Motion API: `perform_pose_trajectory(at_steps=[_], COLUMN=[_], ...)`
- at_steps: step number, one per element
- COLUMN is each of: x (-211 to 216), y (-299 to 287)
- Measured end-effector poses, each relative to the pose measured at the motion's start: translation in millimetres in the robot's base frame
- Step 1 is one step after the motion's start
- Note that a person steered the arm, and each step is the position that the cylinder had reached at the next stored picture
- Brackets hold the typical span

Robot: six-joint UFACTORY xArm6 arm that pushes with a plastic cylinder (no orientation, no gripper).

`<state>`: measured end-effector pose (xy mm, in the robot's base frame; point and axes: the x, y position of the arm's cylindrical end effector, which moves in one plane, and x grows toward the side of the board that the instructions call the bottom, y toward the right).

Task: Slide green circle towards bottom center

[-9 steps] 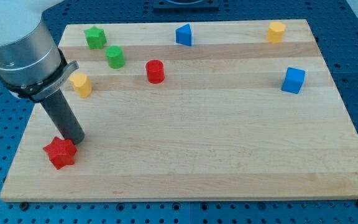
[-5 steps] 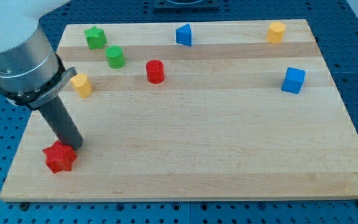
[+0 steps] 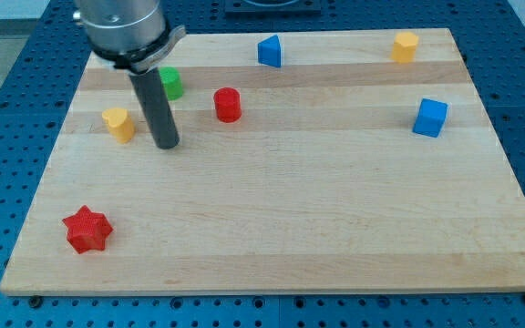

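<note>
Camera view shows the tip [image 3: 167, 144], a bare rod with no hand, moved from the red star [image 3: 87, 228] to just below the half-hidden green circle [image 3: 170, 84] at upper left, not yet behind it.

No readable text, labels, brands, numbers or signs are showing anywhere: nothing on the wooden board [image 3: 335, 210], the coloured blocks, or the rod.

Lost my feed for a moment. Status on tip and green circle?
My tip on board below green circle block, rod partly covering it. Not pushed yet. Yellow block left of tip; red cylinder block right.
</note>
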<state>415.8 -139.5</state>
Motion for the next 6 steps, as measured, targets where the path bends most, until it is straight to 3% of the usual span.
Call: perform_pose_trajectory(at_steps=[2, 6], x=[-47, -79], y=[12, -70])
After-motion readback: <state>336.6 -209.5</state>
